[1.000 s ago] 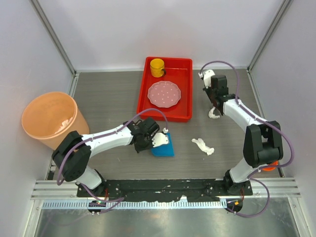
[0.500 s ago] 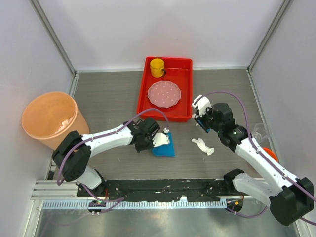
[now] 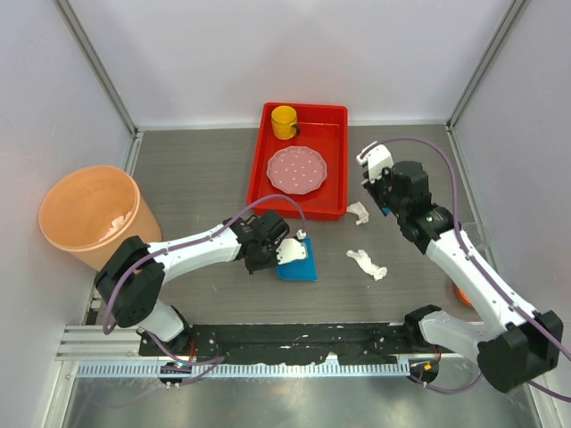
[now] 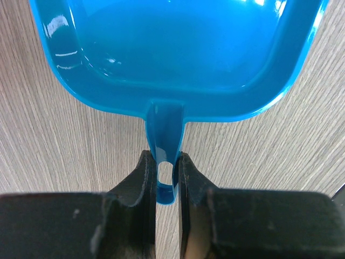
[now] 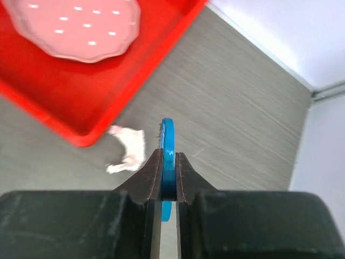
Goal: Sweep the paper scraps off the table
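Note:
Two crumpled white paper scraps lie on the dark wood-grain table (image 3: pixel 196 178). One paper scrap (image 3: pixel 359 212) is by the red tray's near right corner and also shows in the right wrist view (image 5: pixel 128 148). The other paper scrap (image 3: pixel 368 263) lies nearer the front. My right gripper (image 3: pixel 376 194) is shut on a thin blue brush handle (image 5: pixel 168 156), just right of the first scrap. My left gripper (image 3: pixel 280 253) is shut on the handle (image 4: pixel 164 162) of a blue dustpan (image 3: pixel 297 266), which rests flat on the table and looks empty in the left wrist view (image 4: pixel 178 48).
A red tray (image 3: pixel 337 160) at the back middle holds a pink dotted plate (image 3: pixel 297 168) and a yellow cup (image 3: pixel 284 120). An orange bucket (image 3: pixel 89 214) stands at the left. An orange object (image 3: pixel 461 294) shows under my right arm. White walls bound the table.
My right gripper swung from the back right towards the tray, then drew back. The scrap that lay near it now sits further left, by the tray's corner. My left arm has not moved.

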